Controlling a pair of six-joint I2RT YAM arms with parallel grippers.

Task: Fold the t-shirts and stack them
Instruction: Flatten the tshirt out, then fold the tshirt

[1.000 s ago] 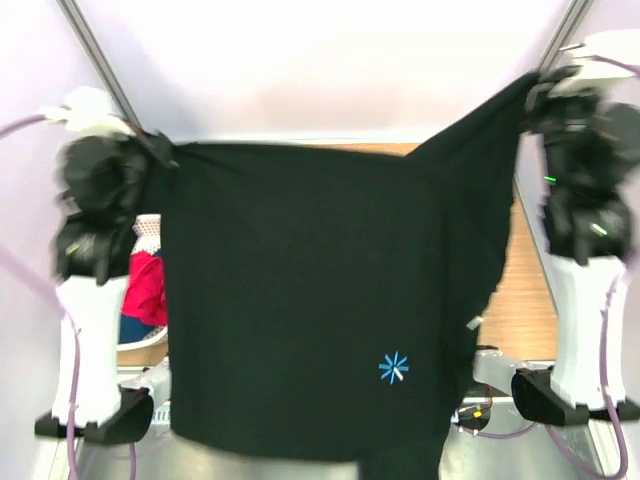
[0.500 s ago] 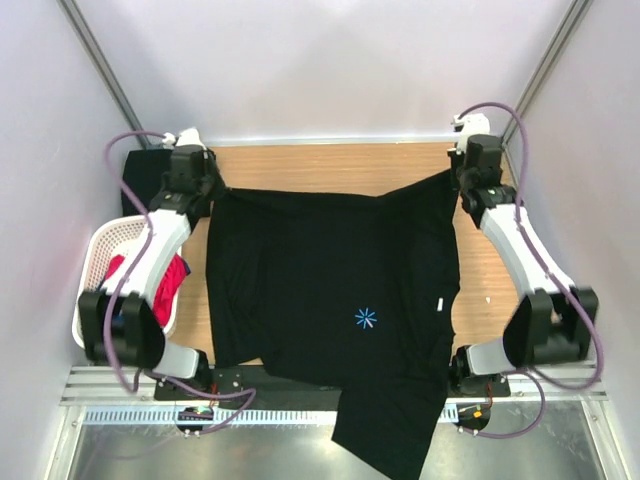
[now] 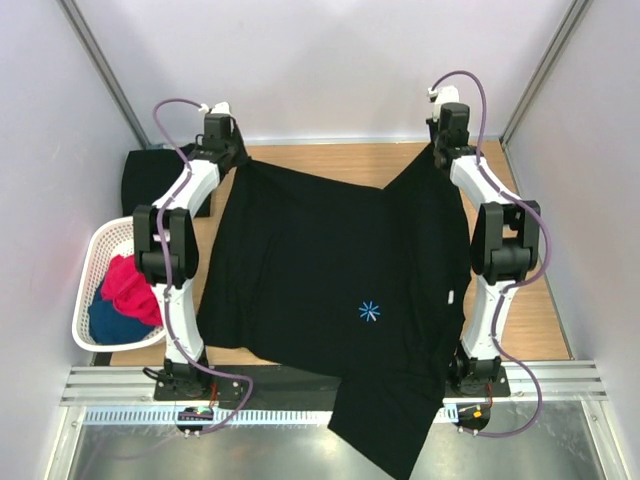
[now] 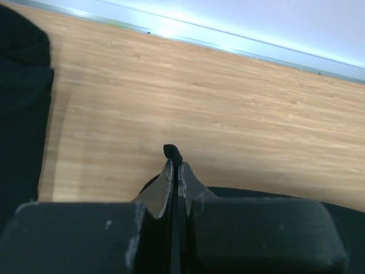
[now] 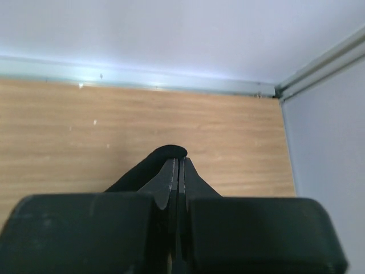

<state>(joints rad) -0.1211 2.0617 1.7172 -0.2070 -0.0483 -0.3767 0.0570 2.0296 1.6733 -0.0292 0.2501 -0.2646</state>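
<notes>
T-shirt (image 3: 330,270), black, is found spread across the desk (image 3: 330,158), with its near portion hanging over the front edge. Its 2 far corners are held. The left hand (image 3: 230,158) is clamped on 1 corner and the right hand (image 3: 438,158) on the other, both raised at the far side. In each wrist view, black cloth is seen pinched in a tight grip. No fold is visible, so the step in hand is judged to be the laying-out. A dark bundle (image 3: 150,178) lies at the far left of the desk; whether it is a finished piece cannot be told. A red-pink garment (image 3: 125,285) and a blue garment (image 3: 105,322) are noted in the white basket (image 3: 85,270). Folding and stacking are judged outstanding.
</notes>
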